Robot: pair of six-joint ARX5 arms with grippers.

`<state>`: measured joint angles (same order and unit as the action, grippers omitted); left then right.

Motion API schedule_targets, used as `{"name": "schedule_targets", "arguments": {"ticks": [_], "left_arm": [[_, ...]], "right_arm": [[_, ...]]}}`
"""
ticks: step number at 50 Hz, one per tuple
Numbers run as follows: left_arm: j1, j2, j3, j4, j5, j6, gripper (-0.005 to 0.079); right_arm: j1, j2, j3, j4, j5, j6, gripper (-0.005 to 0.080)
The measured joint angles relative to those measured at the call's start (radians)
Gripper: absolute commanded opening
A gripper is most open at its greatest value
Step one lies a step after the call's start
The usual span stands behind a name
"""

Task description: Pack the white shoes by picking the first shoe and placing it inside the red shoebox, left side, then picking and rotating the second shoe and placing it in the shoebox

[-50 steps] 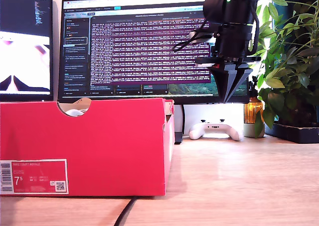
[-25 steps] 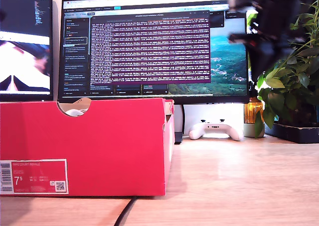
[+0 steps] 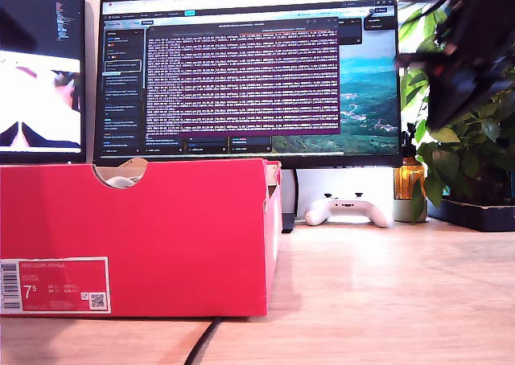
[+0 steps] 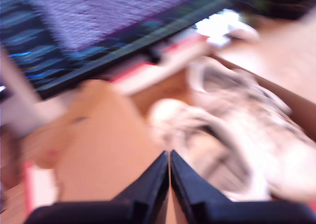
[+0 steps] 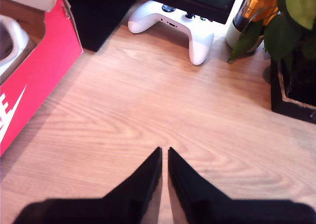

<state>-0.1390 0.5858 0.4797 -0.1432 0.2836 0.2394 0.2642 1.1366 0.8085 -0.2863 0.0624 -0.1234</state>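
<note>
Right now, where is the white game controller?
The white game controller lies on the desk below the monitor, between the red shoebox and the plant, exterior view's right.

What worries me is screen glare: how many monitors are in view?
2. A large monitor stands behind the red shoebox, mid-picture in the exterior view; a second monitor is cut off at that view's left edge. Others may sit outside the frame.

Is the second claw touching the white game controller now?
Apart. In the second wrist view, my second claw hangs over bare wooden desk, and the game controller lies well beyond its tips.
</note>
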Motion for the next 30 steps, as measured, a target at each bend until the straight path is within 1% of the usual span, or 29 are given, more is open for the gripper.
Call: {"name": "schedule_targets", "arguments": {"ticks": [6,10,11,16,21,30], "left_arm": [[0.084,-0.017,-0.019,0.054,0.042,-0.069,-0.0019],[0.117,-0.017,-0.026,0.058,0.053,-0.084,-0.0019],[0.121,-0.016,-0.026,0.058,0.054,-0.103,-0.0019],[0.125,-0.015,-0.029,0.069,0.051,-0.132,-0.0019],[0.125,-0.015,-0.037,0.118,0.026,-0.177,-0.0019],[0.125,-0.015,-0.074,0.197,-0.008,-0.204,-0.0019]], "right_arm": [[0.0,-0.064,-0.069,0.022,0.006,0.0,-0.0012],[0.0,-0.103,-0.106,0.039,0.027,0.0,-0.0012],[0.0,-0.109,-0.113,0.047,0.032,0.005,-0.0012],[0.0,-0.152,-0.161,0.092,0.059,0.03,-0.0012],[0.0,-0.196,-0.217,0.151,0.087,0.069,-0.0012],[-0.001,-0.265,-0.315,0.237,0.159,0.07,-0.0012]]}}
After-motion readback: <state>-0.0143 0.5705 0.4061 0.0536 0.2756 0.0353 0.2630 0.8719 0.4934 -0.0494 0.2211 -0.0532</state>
